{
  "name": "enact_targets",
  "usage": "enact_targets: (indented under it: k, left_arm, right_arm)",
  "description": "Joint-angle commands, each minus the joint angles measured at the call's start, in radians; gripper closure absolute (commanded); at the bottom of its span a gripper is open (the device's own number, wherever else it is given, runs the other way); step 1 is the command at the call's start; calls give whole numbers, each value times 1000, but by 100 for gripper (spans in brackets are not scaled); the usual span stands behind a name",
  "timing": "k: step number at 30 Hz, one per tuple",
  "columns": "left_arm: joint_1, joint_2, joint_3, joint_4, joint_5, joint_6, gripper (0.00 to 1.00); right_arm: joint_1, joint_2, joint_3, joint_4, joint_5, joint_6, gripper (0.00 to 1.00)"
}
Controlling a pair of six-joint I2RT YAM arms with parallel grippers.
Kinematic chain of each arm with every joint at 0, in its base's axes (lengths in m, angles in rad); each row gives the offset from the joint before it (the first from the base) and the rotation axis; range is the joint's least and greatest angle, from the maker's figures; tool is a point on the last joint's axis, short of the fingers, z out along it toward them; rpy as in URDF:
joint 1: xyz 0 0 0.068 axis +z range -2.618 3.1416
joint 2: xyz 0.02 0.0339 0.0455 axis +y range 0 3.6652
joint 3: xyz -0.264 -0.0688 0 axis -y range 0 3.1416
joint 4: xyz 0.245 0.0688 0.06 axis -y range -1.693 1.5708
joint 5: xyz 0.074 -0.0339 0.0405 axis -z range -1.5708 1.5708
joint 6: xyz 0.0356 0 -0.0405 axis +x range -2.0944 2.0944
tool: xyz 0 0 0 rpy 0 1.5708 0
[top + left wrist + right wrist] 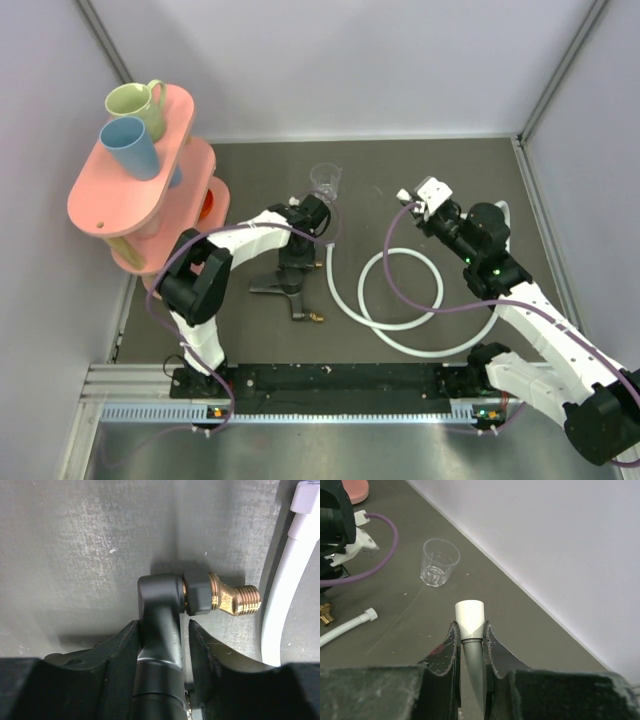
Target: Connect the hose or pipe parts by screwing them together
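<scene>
Left jaws astride black fitting (159, 610), contact unclear, lower stem hidden.

Robot arms, two: left arm (200, 285) at lower left, right arm (545, 325) at lower right. Grippers, two: left gripper (292, 272) at centre, right gripper (425, 195) right of centre. White hose (402, 250), one, looped, with two white end connectors (469, 615). Black T-shaped fitting (270, 288), one. Clear plastic cup (325, 181), one, upper centre. Mugs, two, upper left: green mug (138, 105), blue mug (128, 148). Pink tiered stand (100, 205), one. Purple cables (385, 255), two.
</scene>
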Motion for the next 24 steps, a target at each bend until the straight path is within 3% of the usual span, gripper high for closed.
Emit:
enact_targets:
  k: [1, 4, 5, 8, 14, 19, 24]
  left_arm:
    - [16, -34, -79, 68, 8, -18, 56]
    - [34, -64, -115, 126, 67, 1, 71]
    - [47, -67, -122, 132, 80, 11, 84]
    - [67, -84, -124, 134, 100, 46, 100]
    - [87, -119, -122, 144, 160, 100, 100]
    - [87, -154, -72, 140, 293, 159, 100]
    - [87, -166, -44, 109, 356, 182, 100]
  right_arm:
    - [-9, -11, 30, 18, 15, 3, 100]
    - [-11, -2, 30, 15, -7, -3, 100]
    - [-9, 1, 29, 13, -17, -11, 100]
    - [-11, 12, 33, 6, -50, -23, 100]
    - [-9, 44, 73, -51, -135, -61, 100]
    - [25, 69, 3, -8, -289, -158, 100]
    - [199, 161, -42, 29, -142, -365, 100]
